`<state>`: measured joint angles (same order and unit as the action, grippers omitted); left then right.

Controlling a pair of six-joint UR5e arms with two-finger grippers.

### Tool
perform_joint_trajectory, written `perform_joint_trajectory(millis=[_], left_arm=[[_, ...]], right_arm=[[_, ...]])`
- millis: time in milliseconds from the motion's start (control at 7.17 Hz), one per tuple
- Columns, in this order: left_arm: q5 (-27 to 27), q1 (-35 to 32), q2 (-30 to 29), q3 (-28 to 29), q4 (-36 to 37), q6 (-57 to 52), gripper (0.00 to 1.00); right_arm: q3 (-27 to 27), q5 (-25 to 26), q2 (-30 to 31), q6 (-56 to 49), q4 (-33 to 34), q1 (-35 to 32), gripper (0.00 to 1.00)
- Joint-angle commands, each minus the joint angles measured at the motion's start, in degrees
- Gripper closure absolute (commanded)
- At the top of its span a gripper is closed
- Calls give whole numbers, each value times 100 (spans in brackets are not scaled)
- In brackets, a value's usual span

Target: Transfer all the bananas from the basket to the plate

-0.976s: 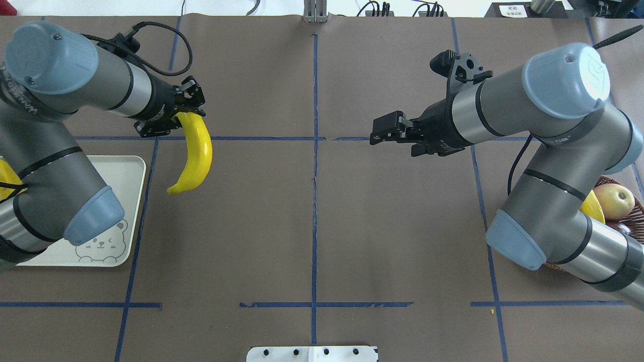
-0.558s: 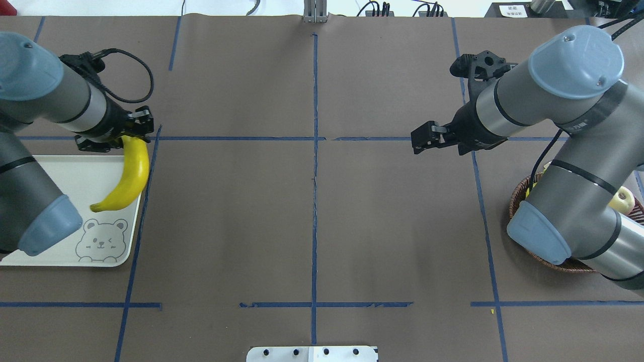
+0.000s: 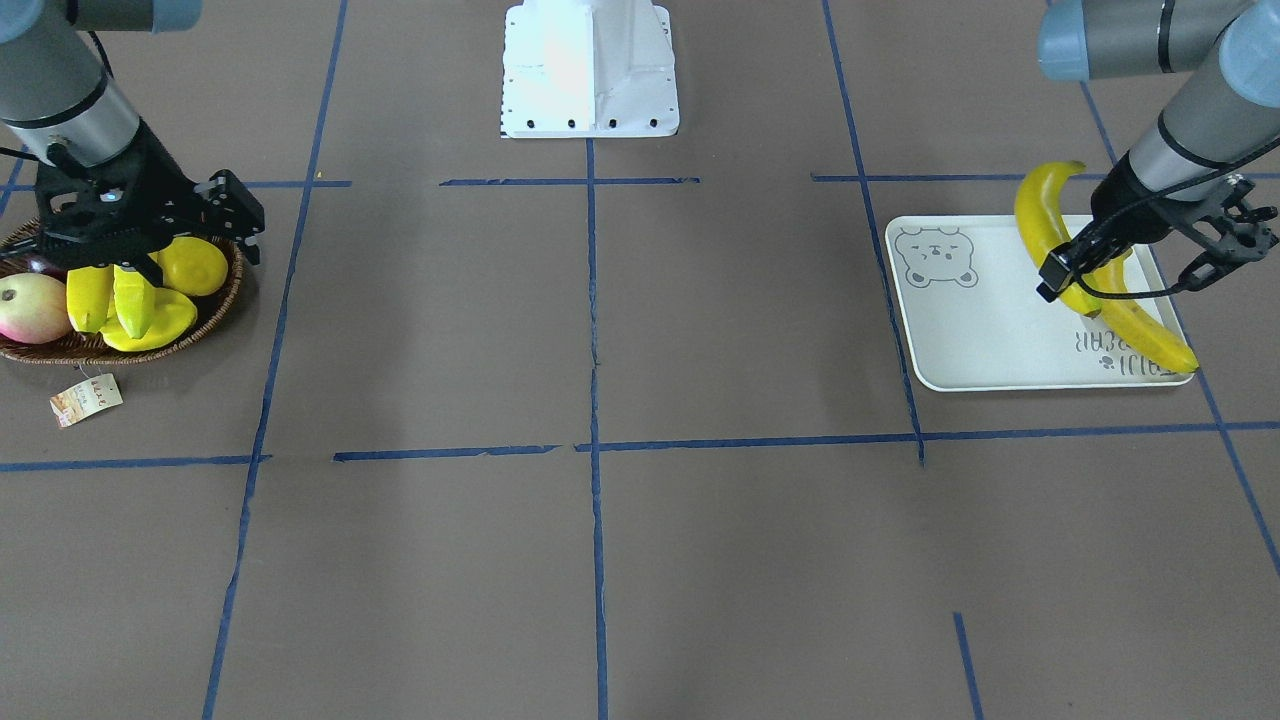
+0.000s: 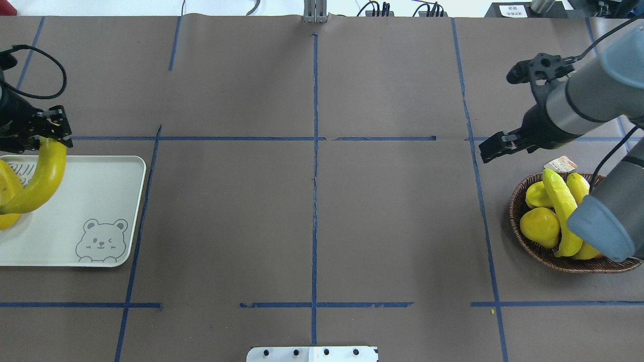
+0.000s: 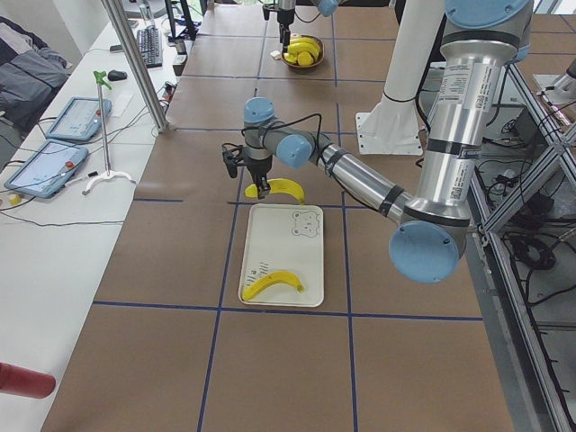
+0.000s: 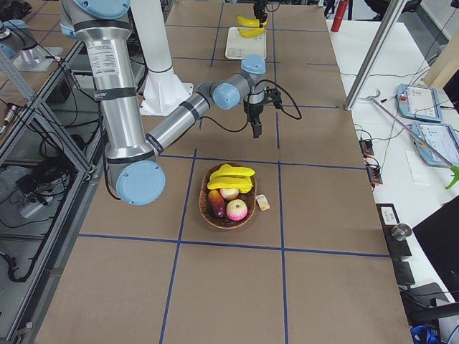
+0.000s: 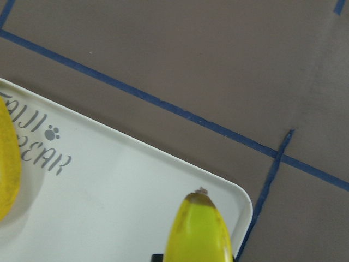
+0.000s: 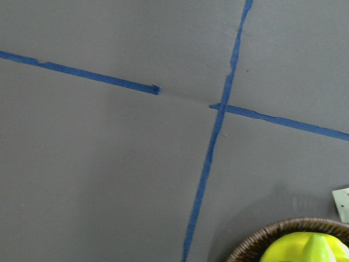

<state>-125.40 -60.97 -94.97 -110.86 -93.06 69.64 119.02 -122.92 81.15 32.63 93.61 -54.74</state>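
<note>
My left gripper (image 4: 48, 138) is shut on the top end of a yellow banana (image 4: 43, 178), which hangs over the white plate (image 4: 100, 201). The same gripper (image 3: 1095, 280) and held banana (image 3: 1040, 225) show in the front view. A second banana (image 3: 1145, 330) lies on the plate (image 3: 980, 340). My right gripper (image 4: 490, 150) is open and empty, just beside the wicker basket (image 4: 518, 226). Two bananas (image 4: 561, 201) lie in the basket among other fruit. The left wrist view shows the held banana's tip (image 7: 199, 229) over the plate's corner (image 7: 136, 185).
The basket also holds a lemon (image 4: 539, 227), a yellow-green fruit (image 4: 536, 193) and a reddish fruit (image 3: 30, 305). Its paper tag (image 3: 87, 398) lies on the table. Blue tape lines cross the brown table. The robot's white base (image 3: 590, 70) is at the near middle edge.
My left arm has swung left, carrying the banana from beside the plate to over it. My right arm has drawn back to the right, next to the basket.
</note>
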Motion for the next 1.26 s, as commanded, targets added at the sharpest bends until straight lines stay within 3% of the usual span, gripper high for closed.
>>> perform_joint_trajectory(millis=[0,279,418,837,1116], left_arm=[[41,-64,354,403,-839,959,100],[51,-64,724,1534,-2866,1543,100],[103,-204,726,2002,-3285,1570,100],[734,-232,664,2225,-3525,2412,99],[745,-223,673,2918,-4498,2571,97]], right_arm=[[-19,-285,471,-1157,16,-658,0],[-28,-312,551,-1268,8,-722,0],[-20,-312,569,-1268,8,-722,0],[-11,-312,578,-1268,8,-722,0],[-11,-312,578,-1268,8,-731,0]])
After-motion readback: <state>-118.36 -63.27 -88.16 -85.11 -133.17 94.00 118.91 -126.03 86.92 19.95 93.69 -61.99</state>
